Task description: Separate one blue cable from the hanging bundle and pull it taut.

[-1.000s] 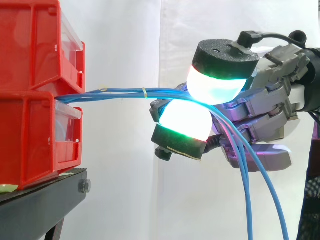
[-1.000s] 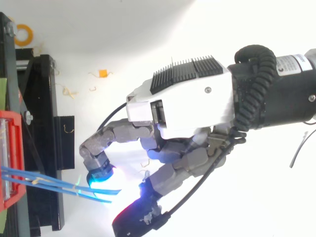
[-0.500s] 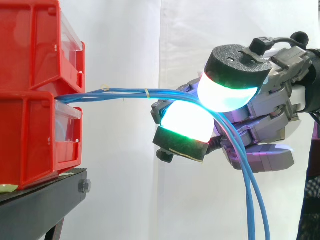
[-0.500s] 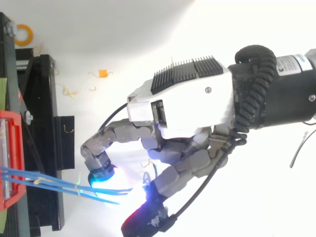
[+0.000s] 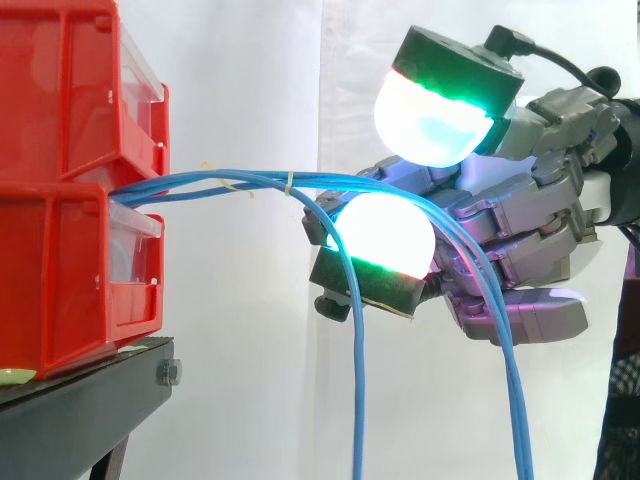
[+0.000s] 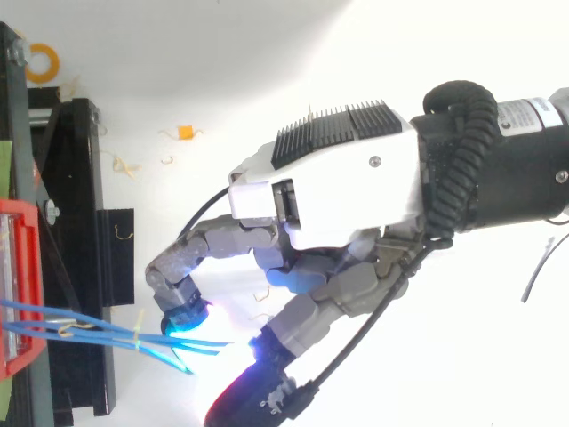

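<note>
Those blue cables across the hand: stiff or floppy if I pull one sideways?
Probably floppy: the blue cables bow out from the red bins and drop straight down past the hand. One strand hangs apart from the rest, so it likely weighs little and follows easily. A thin tie binds the others, so neighbours may drag along.

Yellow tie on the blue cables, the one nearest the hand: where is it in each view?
Side view: yellow tie, centre-left, on the blue cables between the red bins and the hand.
Top view: the tie, lower left, just right of the black stand.
Shared landmark: the red bins, where the cables begin.
</note>
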`<state>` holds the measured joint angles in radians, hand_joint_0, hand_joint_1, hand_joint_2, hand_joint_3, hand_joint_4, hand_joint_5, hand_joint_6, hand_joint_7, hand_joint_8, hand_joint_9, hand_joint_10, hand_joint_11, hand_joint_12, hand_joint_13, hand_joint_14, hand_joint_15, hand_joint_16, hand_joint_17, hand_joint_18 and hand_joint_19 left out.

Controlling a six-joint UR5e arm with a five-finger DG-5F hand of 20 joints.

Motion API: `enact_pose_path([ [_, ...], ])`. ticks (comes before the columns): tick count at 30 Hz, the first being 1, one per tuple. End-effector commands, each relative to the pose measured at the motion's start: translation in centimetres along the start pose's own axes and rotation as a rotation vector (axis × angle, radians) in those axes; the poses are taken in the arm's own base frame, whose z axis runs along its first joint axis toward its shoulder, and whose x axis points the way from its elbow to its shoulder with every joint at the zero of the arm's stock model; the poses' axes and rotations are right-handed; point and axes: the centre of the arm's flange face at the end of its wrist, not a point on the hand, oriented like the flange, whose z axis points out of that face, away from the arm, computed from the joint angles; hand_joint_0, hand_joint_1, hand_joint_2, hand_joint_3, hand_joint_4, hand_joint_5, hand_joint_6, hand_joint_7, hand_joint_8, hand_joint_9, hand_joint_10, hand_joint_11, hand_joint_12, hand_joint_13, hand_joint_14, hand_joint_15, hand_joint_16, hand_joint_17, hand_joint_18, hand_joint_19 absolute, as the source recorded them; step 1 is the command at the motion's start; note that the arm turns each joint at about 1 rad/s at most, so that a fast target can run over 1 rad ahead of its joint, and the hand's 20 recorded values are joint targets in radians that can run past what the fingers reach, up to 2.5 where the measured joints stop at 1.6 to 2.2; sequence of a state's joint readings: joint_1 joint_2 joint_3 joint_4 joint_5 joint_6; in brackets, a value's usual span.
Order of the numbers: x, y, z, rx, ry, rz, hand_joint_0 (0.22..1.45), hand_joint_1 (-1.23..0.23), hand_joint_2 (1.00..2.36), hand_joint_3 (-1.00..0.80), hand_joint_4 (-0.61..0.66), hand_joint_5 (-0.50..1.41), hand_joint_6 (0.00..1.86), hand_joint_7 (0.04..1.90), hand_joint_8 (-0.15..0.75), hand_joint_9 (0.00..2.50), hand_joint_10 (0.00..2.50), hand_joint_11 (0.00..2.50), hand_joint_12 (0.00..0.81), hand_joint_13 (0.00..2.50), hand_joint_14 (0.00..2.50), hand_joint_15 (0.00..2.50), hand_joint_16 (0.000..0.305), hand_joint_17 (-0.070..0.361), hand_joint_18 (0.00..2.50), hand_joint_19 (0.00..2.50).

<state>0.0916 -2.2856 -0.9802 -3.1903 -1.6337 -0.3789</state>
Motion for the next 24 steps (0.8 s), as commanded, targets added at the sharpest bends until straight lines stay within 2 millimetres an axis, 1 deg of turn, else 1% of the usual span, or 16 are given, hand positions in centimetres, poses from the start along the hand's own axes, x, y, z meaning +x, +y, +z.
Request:
enact_pose_path([
  [1, 0.03, 0.00, 0.01, 0.000, 0.001, 0.000, 0.60, -0.51, 1.00, -0.50, 0.10, 0.14, 0.50, 1.35, 0.158, 2.15, 1.79, 1.66, 0.307, 1.70, 1.79, 1.15, 0.038, 0.084, 1.50, 1.04],
  [3, -0.07, -0.04, -0.02, 0.001, -0.001, 0.000, 0.63, -0.50, 1.00, -0.50, 0.11, 0.14, 0.50, 1.35, 0.148, 2.15, 1.79, 1.64, 0.303, 1.71, 1.78, 1.14, 0.037, 0.082, 1.49, 1.04],
  [5, -0.10, 0.03, -0.01, -0.001, -0.001, 0.000, 0.65, -0.50, 1.00, -0.50, 0.12, 0.14, 0.50, 1.34, 0.117, 2.18, 1.74, 1.67, 0.288, 1.72, 1.75, 1.16, 0.037, 0.083, 1.50, 1.04],
  [7, -0.10, 0.03, -0.01, -0.001, -0.001, -0.001, 0.67, -0.53, 1.00, -0.50, 0.13, 0.14, 0.50, 1.35, 0.087, 2.22, 1.63, 1.74, 0.278, 1.74, 1.71, 1.17, 0.037, 0.082, 1.50, 1.03],
  [8, -0.07, -0.04, -0.02, 0.001, -0.001, -0.001, 0.68, -0.53, 1.00, -0.50, 0.13, 0.14, 0.50, 1.35, 0.087, 2.22, 1.61, 1.75, 0.286, 1.75, 1.70, 1.18, 0.037, 0.082, 1.50, 1.04],
  [12, 0.03, 0.00, 0.01, 0.000, 0.001, -0.005, 0.67, -0.58, 1.01, -0.33, 0.14, 0.15, 0.50, 1.35, 0.086, 2.26, 1.52, 1.77, 0.281, 1.79, 1.66, 1.18, 0.038, 0.086, 1.51, 1.03],
  [15, -0.08, -0.03, -0.01, -0.001, -0.001, -0.004, 0.66, -0.58, 1.01, -0.27, 0.15, 0.15, 0.50, 1.35, 0.076, 2.37, 1.27, 1.87, 0.302, 1.87, 1.57, 1.21, 0.045, 0.102, 1.58, 0.97],
  [16, 0.00, 0.09, 0.03, -0.003, -0.001, -0.003, 0.65, -0.58, 1.01, -0.23, 0.16, 0.15, 0.50, 1.34, 0.083, 2.42, 1.15, 1.91, 0.321, 1.91, 1.53, 1.21, 0.049, 0.110, 1.62, 0.93],
  [18, 0.00, 0.09, 0.03, -0.003, -0.001, -0.002, 0.65, -0.59, 1.01, -0.19, 0.16, 0.15, 0.50, 1.34, 0.098, 2.47, 1.02, 1.98, 0.331, 1.95, 1.48, 1.22, 0.052, 0.117, 1.66, 0.89],
  [20, 0.03, 0.02, 0.02, -0.001, 0.000, -0.002, 0.65, -0.62, 1.00, -0.16, 0.15, 0.15, 0.50, 1.34, 0.129, 2.49, 0.95, 2.02, 0.347, 1.97, 1.45, 1.24, 0.054, 0.122, 1.68, 0.87],
  [21, -0.08, -0.03, -0.01, -0.001, -0.001, -0.001, 0.65, -0.63, 1.00, -0.13, 0.16, 0.15, 0.50, 1.34, 0.142, 2.50, 0.90, 2.07, 0.341, 1.97, 1.42, 1.27, 0.056, 0.125, 1.69, 0.85],
  [22, -0.02, 0.08, 0.03, -0.002, -0.002, -0.002, 0.63, -0.68, 1.06, -0.13, 0.15, 0.15, 0.50, 1.35, 0.160, 2.50, 0.86, 2.09, 0.365, 1.99, 1.38, 1.27, 0.057, 0.129, 1.71, 0.83],
  [23, -0.12, 0.04, 0.01, -0.001, -0.003, -0.002, 0.63, -0.68, 1.07, -0.12, 0.15, 0.15, 0.50, 1.36, 0.170, 2.50, 0.84, 2.09, 0.364, 1.99, 1.38, 1.27, 0.058, 0.130, 1.70, 0.81],
  [24, -0.02, 0.08, 0.03, -0.002, -0.002, -0.002, 0.61, -0.70, 1.11, -0.12, 0.15, 0.15, 0.50, 1.36, 0.184, 2.50, 0.84, 2.09, 0.371, 1.99, 1.37, 1.28, 0.059, 0.133, 1.71, 0.79],
])
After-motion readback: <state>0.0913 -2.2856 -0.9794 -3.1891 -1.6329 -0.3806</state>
